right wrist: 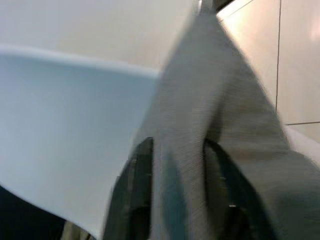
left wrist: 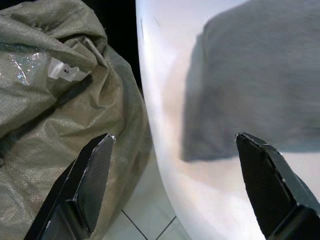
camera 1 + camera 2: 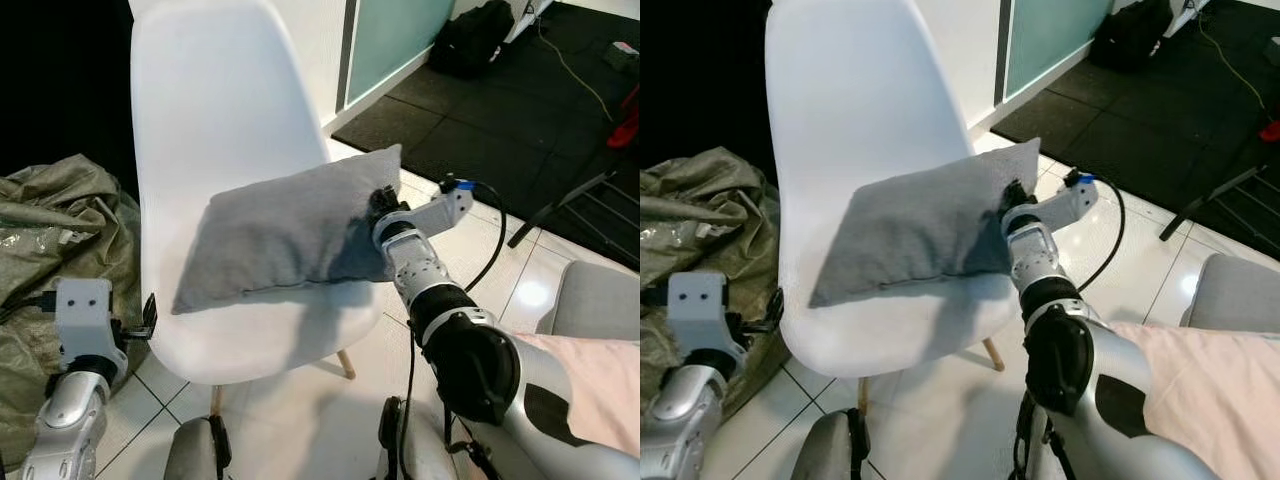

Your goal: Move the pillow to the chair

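— Where is the pillow (image 3: pixel 285 235) now?

— It lies on the seat of the white chair (image 3: pixel 215 110), leaning a little against the backrest. One end hangs past the seat edge on the robot's right, and there the right gripper (image 3: pixel 378 208) pinches it. In the right wrist view the grey cloth is folded between the two black fingers (image 1: pixel 137 195), though this picture is blurred, so I cannot say how deep the hold is.

— How will it handle?

— I judge it light and soft. It bends and sags where it is held, so a corner or seam gives a firm enough hold, and it will not break or slip much. It may slide on the smooth plastic seat if pushed.

— And the left gripper (image 2: pixel 172 165)?

— Its fingers are spread wide and hold nothing. It hovers low beside the chair's left edge.

— What is around?

— A crumpled olive sack (image 3: pixel 55 215) sits on the floor just beside the chair, near the left arm. A black bag (image 3: pixel 475 35) and a cable lie on the dark mat, well apart. Nothing blocks the seat.
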`<state>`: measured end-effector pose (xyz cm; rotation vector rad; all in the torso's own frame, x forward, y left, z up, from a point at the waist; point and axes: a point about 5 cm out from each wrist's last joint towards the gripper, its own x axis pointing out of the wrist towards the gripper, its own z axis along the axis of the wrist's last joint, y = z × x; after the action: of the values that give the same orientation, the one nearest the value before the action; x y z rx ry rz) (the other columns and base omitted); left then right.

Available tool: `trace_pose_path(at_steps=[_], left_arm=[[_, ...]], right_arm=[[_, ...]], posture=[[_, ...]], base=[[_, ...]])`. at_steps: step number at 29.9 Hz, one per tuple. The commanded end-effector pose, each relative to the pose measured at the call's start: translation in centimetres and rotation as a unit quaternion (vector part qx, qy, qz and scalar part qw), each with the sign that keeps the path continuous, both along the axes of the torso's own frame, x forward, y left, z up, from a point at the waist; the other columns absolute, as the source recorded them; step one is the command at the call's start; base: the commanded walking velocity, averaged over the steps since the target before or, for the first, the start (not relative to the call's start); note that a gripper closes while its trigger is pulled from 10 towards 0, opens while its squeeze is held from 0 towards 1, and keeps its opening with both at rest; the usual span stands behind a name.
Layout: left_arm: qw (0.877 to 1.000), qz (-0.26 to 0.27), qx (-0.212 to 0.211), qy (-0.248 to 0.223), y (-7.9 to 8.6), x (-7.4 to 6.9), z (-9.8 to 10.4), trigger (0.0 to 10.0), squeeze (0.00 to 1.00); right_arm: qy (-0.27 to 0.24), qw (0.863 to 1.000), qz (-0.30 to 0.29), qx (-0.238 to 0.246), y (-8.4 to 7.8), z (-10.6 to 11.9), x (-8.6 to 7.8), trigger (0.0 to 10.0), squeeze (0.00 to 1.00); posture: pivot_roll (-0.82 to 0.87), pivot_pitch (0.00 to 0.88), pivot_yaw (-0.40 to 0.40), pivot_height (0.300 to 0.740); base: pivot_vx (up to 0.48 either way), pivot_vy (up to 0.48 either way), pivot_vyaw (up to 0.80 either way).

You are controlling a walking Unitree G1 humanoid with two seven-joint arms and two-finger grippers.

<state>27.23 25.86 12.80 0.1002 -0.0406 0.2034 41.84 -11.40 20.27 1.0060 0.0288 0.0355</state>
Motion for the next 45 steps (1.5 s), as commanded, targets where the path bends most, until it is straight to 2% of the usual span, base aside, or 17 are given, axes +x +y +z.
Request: trace_pose_path(at_steps=[1,8,12,16,18,19,20,21,25,28,31,35,40,41,42,44,45], left_arm=[[1.000,0.004,0.002,0.017,-0.1,-0.2,-0.6,10.0,0.00],[1.000,0.000,-0.007,0.019,-0.9,1.0,-0.4,10.0,0.00],[1.000,0.001,-0.010,0.018,-1.2,1.6,-0.4,10.0,0.00],[1.000,0.010,-0.012,0.024,-1.0,2.0,-0.8,10.0,0.00],[0.998,0.028,-0.014,0.047,-0.3,2.4,-1.9,10.0,0.00],[0.998,0.028,-0.014,0.047,-0.3,2.4,-1.9,10.0,0.00],[0.997,0.039,-0.014,0.060,0.1,2.4,-2.5,10.0,0.00],[0.996,0.052,-0.011,0.074,0.6,2.5,-3.0,10.0,0.00],[0.993,0.077,-0.016,0.091,1.4,2.5,-3.7,10.0,0.00],[0.979,0.153,-0.037,0.132,4.1,1.7,-5.5,10.0,0.00],[0.970,0.177,-0.048,0.159,4.8,1.3,-6.6,10.0,0.00],[0.968,0.179,-0.048,0.171,4.9,1.3,-6.9,10.0,0.00],[0.962,0.157,-0.038,0.220,3.6,1.2,-9.3,10.0,0.00],[0.959,0.148,-0.033,0.241,2.9,0.9,-10.2,10.0,0.00],[0.959,0.148,-0.033,0.241,2.9,0.9,-10.2,10.0,0.00],[0.952,0.129,-0.033,0.276,1.6,0.3,-11.8,10.0,0.00],[0.950,0.116,-0.028,0.289,0.9,-0.2,-12.7,10.0,0.00]], right_arm=[[0.003,1.000,0.016,-0.012,0.5,-0.6,-0.2,10.0,1.00],[-0.013,0.988,0.071,-0.134,1.8,-1.0,-0.5,10.0,1.00],[-0.019,0.983,0.075,-0.164,1.6,-1.0,-0.5,10.0,1.00],[-0.031,0.977,0.062,-0.202,0.3,-0.7,-0.3,10.0,1.00],[-0.025,0.962,0.035,-0.271,-2.2,-0.9,-0.3,10.0,1.00],[-0.025,0.962,0.035,-0.271,-2.2,-0.9,-0.3,10.0,1.00],[-0.019,0.959,0.023,-0.284,-3.4,-1.1,-0.4,10.0,1.00],[-0.015,0.958,0.015,-0.287,-4.5,-1.4,-0.5,10.0,0.00],[-0.014,0.959,0.014,-0.283,-5.8,-1.9,-0.8,10.0,0.00],[-0.004,0.958,0.029,-0.287,-7.6,-4.2,-1.8,10.0,0.00],[0.010,0.956,0.040,-0.291,-7.7,-5.7,-2.5,10.0,0.00],[0.015,0.955,0.044,-0.292,-7.6,-6.2,-2.7,10.0,0.00],[0.016,0.946,0.115,-0.302,-4.1,-8.1,-3.3,10.0,0.00],[0.014,0.937,0.142,-0.318,-2.8,-8.7,-3.5,10.0,0.00],[0.014,0.937,0.142,-0.318,-2.8,-8.7,-3.5,10.0,0.00],[0.018,0.927,0.175,-0.332,-1.0,-9.8,-4.1,10.0,0.00],[0.019,0.917,0.202,-0.344,0.3,-10.5,-4.6,10.0,0.00]], posture=[[0.12,0.280,-0.037,0.510],[0.07,0.246,-0.047,0.510],[0.05,0.225,-0.051,0.510],[0.03,0.197,-0.051,0.510],[0.01,0.172,-0.047,0.510],[0.01,0.172,-0.047,0.510],[0.00,0.166,-0.046,0.510],[-0.01,0.155,-0.046,0.510],[-0.02,0.139,-0.042,0.510],[-0.04,0.113,-0.036,0.525],[-0.06,0.095,-0.033,0.535],[-0.06,0.090,-0.032,0.540],[-0.07,0.058,-0.038,0.560],[-0.07,0.048,-0.048,0.565],[-0.07,0.048,-0.048,0.565],[-0.07,0.044,-0.052,0.575],[-0.07,0.038,-0.057,0.585]], base=[[0.000,0.000,0.00],[0.000,0.000,0.00],[0.000,0.000,0.00],[0.000,0.000,0.00],[0.000,0.000,0.00],[0.000,0.000,0.00],[0.000,0.000,0.00],[0.000,0.000,0.00],[0.000,0.000,0.00],[0.000,0.000,0.00],[0.000,0.000,0.00],[-0.240,0.000,0.00],[-0.096,0.000,0.00],[0.000,0.000,0.00],[0.000,0.000,0.00],[0.000,0.000,0.00],[0.000,0.000,0.00]])
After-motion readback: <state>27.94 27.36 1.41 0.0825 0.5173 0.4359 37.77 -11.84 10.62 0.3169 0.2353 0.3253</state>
